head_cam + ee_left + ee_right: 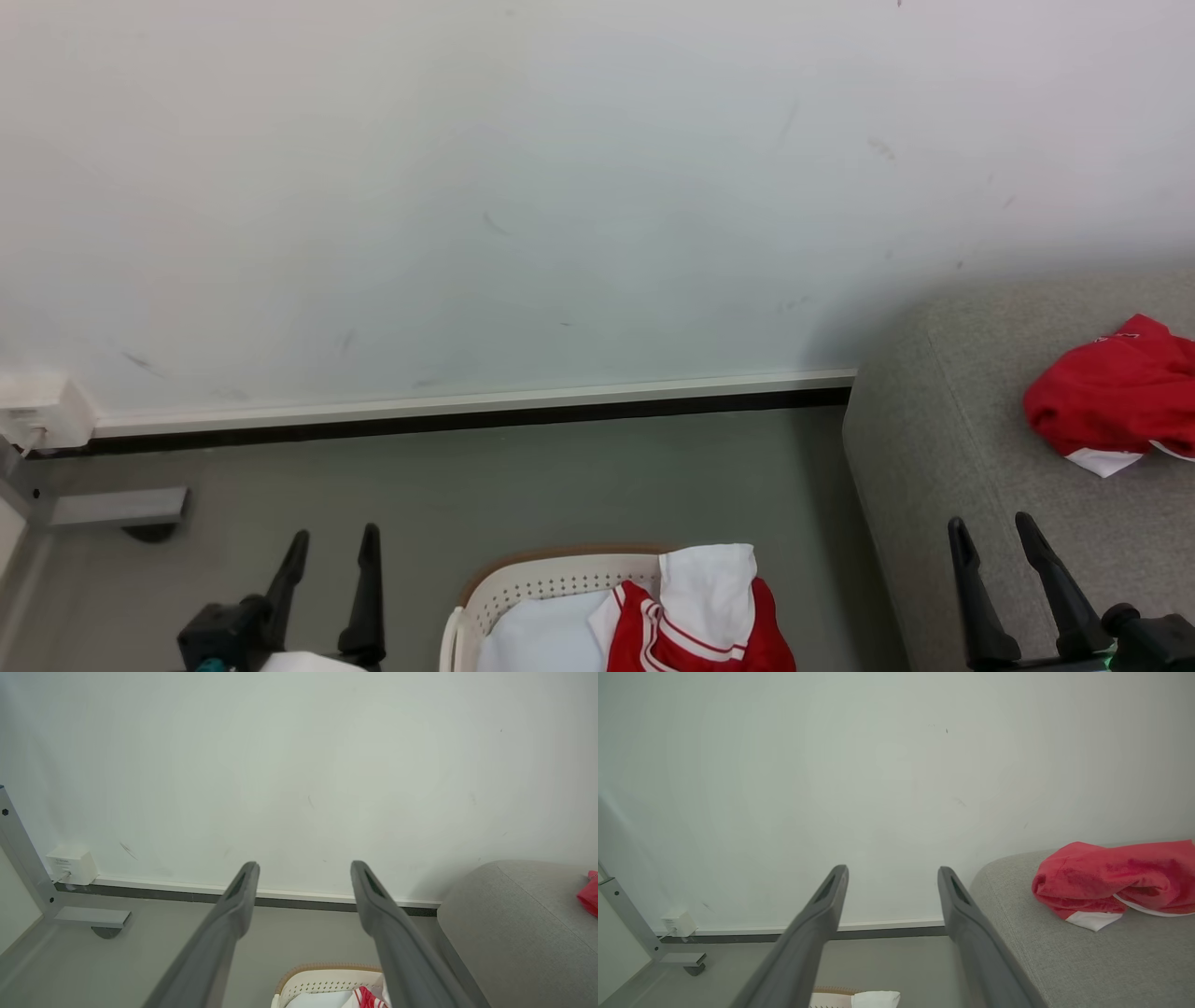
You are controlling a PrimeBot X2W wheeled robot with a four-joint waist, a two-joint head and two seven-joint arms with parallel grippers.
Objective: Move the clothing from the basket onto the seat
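A red and white piece of clothing (695, 616) hangs over the right side of the white basket (532, 583) at the bottom middle of the head view. A second red garment (1116, 392) lies bunched on the grey seat (943, 439) at the right, also seen as the red garment (1115, 884) in the right wrist view. My left gripper (334, 546) stands open to the left of the basket, with nothing between its fingers. Over the seat's left edge my right gripper (991, 530) is open and holds nothing. The basket (322, 982) and the seat (523, 924) show in the left wrist view.
A white wall with a dark baseboard (467, 415) runs behind everything. At the left a grey metal frame foot (117, 509) rests on the floor, beside a white box (42, 411) on the wall. Grey floor lies between the basket and the wall.
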